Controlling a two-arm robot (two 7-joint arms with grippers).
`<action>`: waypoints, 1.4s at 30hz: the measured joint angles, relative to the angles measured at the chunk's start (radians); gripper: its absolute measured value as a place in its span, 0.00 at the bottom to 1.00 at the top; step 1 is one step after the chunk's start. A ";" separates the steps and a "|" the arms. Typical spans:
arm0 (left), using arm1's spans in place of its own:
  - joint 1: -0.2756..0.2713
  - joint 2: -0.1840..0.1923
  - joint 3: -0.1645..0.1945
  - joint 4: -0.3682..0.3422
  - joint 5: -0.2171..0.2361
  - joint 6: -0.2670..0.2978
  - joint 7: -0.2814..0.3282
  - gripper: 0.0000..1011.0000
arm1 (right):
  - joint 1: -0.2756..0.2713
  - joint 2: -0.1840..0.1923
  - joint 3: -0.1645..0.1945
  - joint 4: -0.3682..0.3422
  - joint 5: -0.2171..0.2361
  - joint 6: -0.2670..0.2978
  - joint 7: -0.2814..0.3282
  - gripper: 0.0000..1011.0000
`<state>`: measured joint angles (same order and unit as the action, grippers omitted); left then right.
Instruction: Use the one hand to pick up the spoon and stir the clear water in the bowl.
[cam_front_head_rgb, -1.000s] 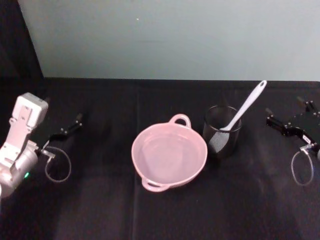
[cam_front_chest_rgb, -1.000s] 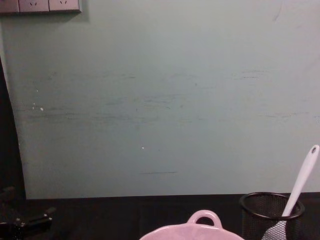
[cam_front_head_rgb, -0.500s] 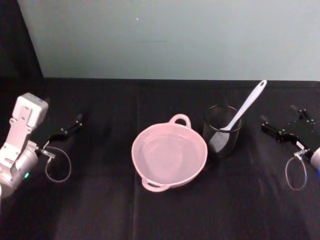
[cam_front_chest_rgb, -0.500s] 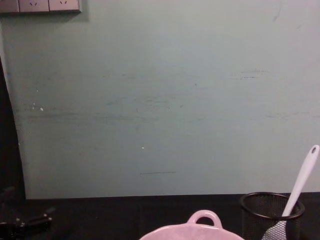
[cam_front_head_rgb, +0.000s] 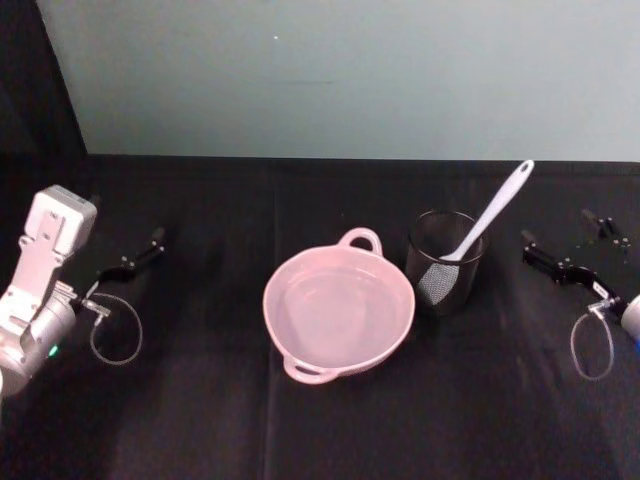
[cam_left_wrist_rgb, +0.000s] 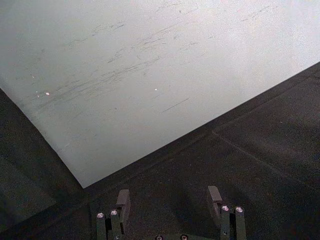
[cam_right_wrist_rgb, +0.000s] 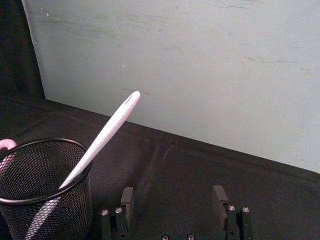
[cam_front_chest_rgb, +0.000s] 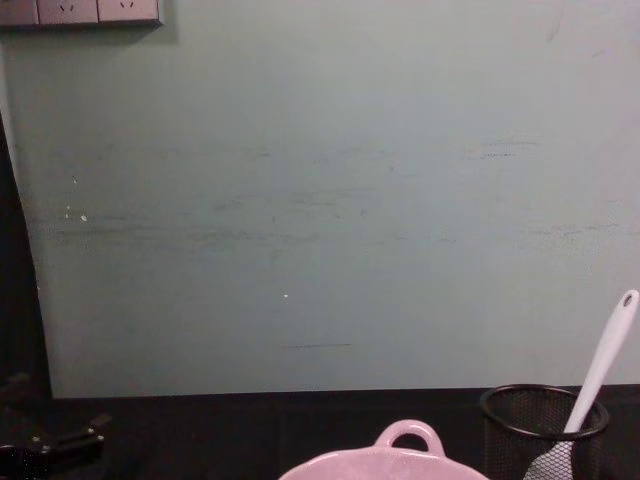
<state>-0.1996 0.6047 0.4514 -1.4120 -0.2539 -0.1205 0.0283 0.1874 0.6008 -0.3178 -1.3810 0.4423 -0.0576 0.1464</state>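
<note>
A black cloth-covered table (cam_front_head_rgb: 200, 420) is backed by a pale green wall (cam_front_head_rgb: 350, 70), w/ wall sockets (cam_front_chest_rgb: 80, 10) seen at the upper left of the chest view. The pink bowl (cam_front_head_rgb: 338, 312) is set near the table's middle, holding clear water, one loop handle turned toward the wall and another toward the robot. Just to its right a black wire-mesh cup (cam_front_head_rgb: 444, 262) is stood upright, close beside the bowl but apart from it. The white spoon (cam_front_head_rgb: 480, 228) is propped inside the cup — flat head down at the bottom, handle leaned up and out to the right, the small hole at its end visible. The right gripper (cam_front_head_rgb: 572, 248) is held low over the cloth, well to the right of the cup; its fingers (cam_right_wrist_rgb: 127, 200) are spread wide apart w/ nothing between them, and the cup and spoon handle are seen ahead of it in the right wrist view. The left gripper (cam_front_head_rgb: 135, 258) is parked at the table's left side, far from the bowl, fingers (cam_left_wrist_rgb: 123, 202) likewise parted and empty.
</note>
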 joint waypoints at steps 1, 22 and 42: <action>0.000 0.000 0.000 0.000 0.000 0.000 0.000 1.00 | 0.000 0.000 0.000 0.000 0.000 0.000 0.000 0.99; 0.000 0.000 0.000 0.000 0.000 0.000 0.000 1.00 | 0.000 0.001 0.000 -0.001 0.000 -0.001 -0.001 0.99; 0.000 0.000 0.000 0.000 0.000 0.000 0.000 1.00 | 0.000 0.001 0.000 -0.001 0.000 0.000 -0.001 0.99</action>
<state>-0.1995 0.6047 0.4514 -1.4120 -0.2539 -0.1205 0.0283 0.1874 0.6019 -0.3178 -1.3819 0.4424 -0.0580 0.1454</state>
